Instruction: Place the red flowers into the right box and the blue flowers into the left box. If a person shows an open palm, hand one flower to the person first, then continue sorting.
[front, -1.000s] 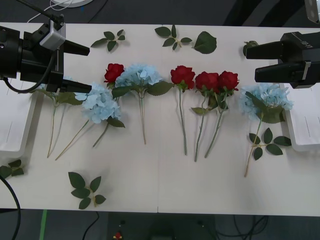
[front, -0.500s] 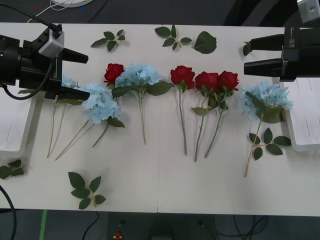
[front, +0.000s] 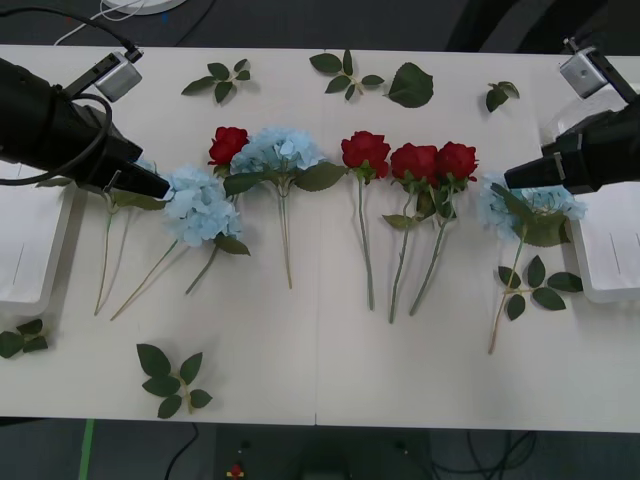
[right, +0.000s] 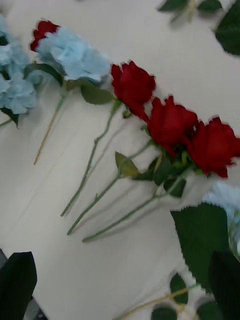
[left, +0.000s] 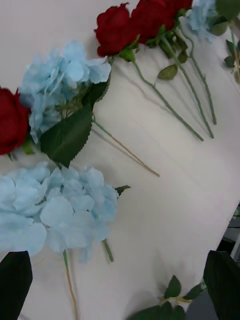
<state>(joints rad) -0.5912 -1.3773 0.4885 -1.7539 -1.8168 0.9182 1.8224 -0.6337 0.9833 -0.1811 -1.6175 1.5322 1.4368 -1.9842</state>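
Left gripper (front: 150, 182): lowered since a moment ago, fingers spread, at blue flowers (front: 203, 205) beside left box (front: 30, 250)
Right gripper (front: 515, 178): lowered too, spread; over rightmost hydrangea
Red flowers (front: 366, 152): unsorted on table; right box (front: 605, 250) empty

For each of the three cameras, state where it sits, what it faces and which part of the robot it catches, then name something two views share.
Front view: above the arms, looking down at the table; left gripper and right gripper reach in.
Right wrist view: on the right arm, facing the red flowers; dark fingers at the corners.
Left wrist view: on the left arm, facing the blue flowers; fingers at the corners.
Shared: both wrist views show the three neighbouring roses.
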